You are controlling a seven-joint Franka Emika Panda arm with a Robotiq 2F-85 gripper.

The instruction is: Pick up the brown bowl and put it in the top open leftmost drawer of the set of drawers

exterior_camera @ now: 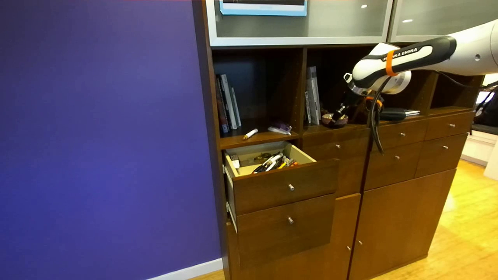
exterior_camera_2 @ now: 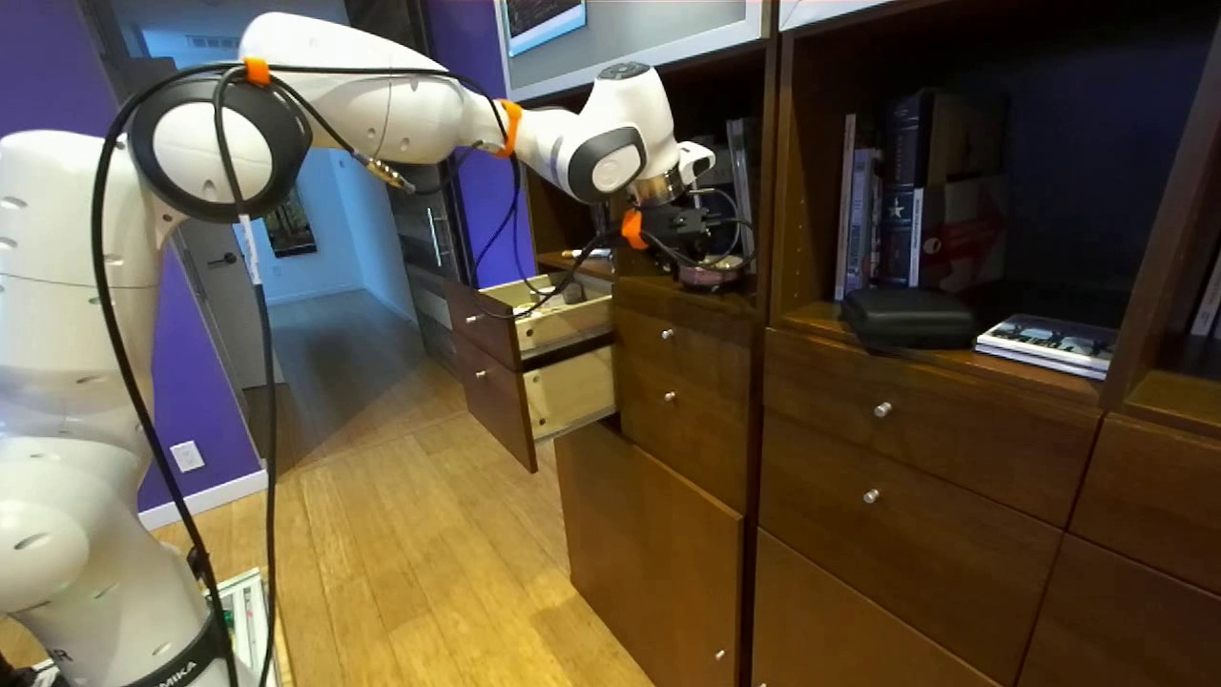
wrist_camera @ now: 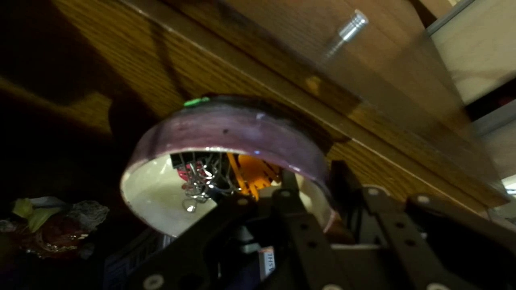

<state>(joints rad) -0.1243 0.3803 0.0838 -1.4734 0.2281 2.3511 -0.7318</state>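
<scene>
Two fingers [wrist_camera: 289, 183] of the black hand [wrist_camera: 315, 179] straddle the rim of the small, round, purple-brown glazed bowl [wrist_camera: 236, 135], mid-frame in the wrist view, one inside, one outside; whether they pinch it cannot be told. In both exterior views the bowl appears right of centre, in a shelf compartment [exterior_camera: 334, 66] of the tall brown wooden set of drawers [exterior_camera: 397, 225]. Lower centre in an exterior view, the wide brown wooden drawer [exterior_camera: 268, 190] stands pulled out.
</scene>
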